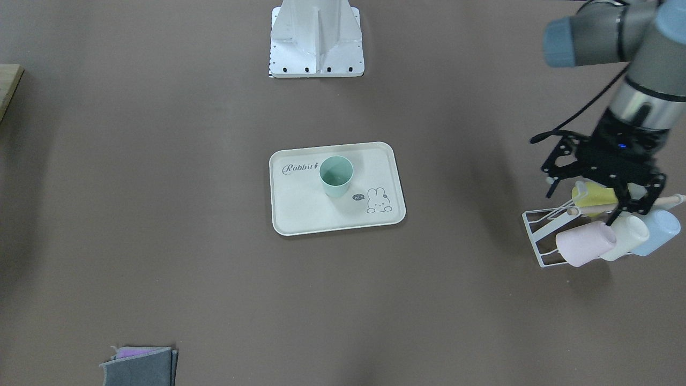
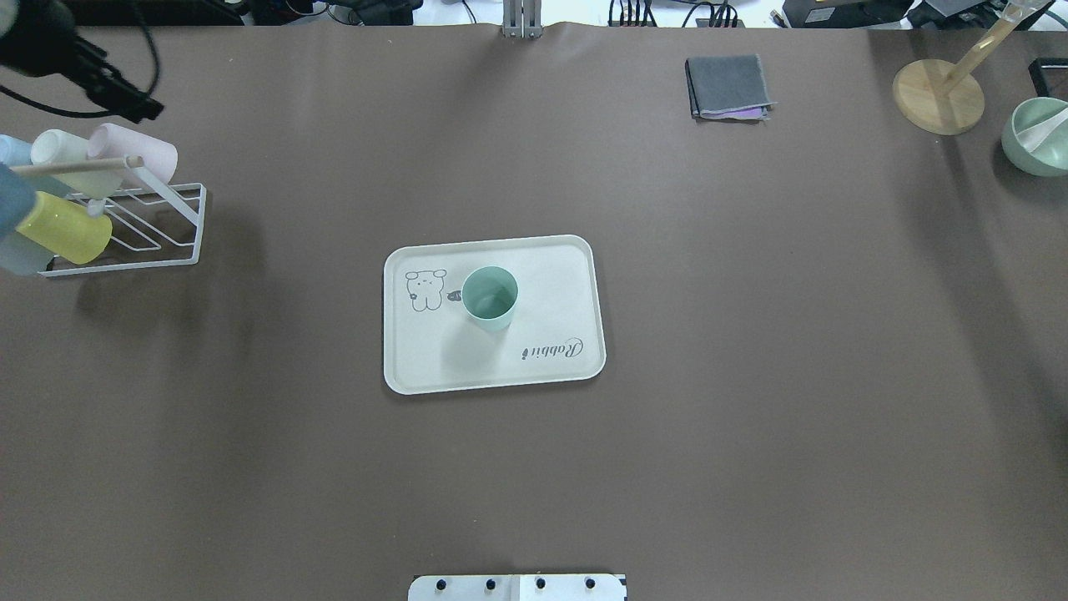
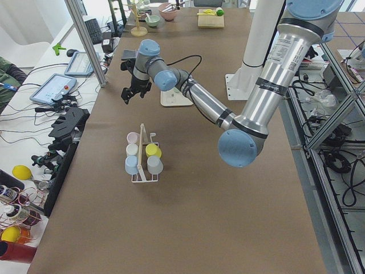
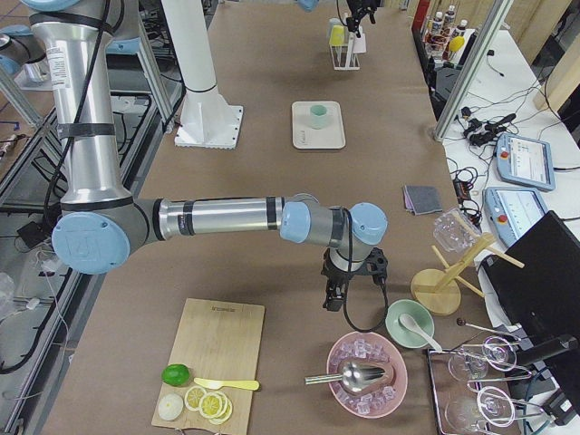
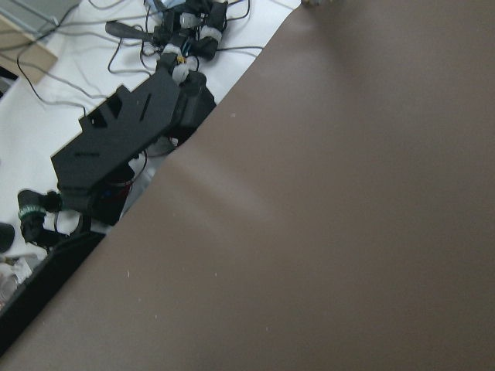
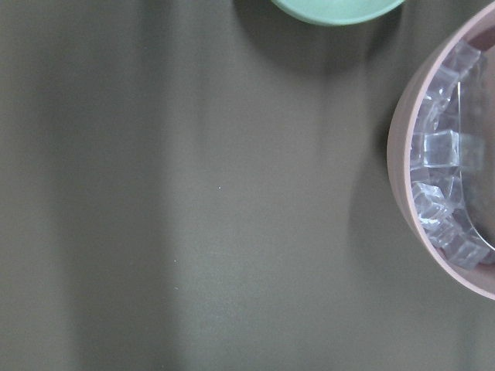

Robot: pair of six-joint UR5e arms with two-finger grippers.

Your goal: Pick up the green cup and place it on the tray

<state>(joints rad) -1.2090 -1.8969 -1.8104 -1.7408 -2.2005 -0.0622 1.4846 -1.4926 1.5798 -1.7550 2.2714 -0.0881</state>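
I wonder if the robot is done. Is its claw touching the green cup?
Apart. The front-facing view shows the green cup standing alone on the tray, with the left gripper far off over the cup rack.

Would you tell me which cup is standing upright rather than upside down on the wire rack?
The green cup, standing mouth-up on the tray; the other cups stand upside down on the rack.

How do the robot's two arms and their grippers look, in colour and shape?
The left arm and right arm are silver tubes with pale blue joint caps. The left gripper and right gripper are black, with a black cable each.
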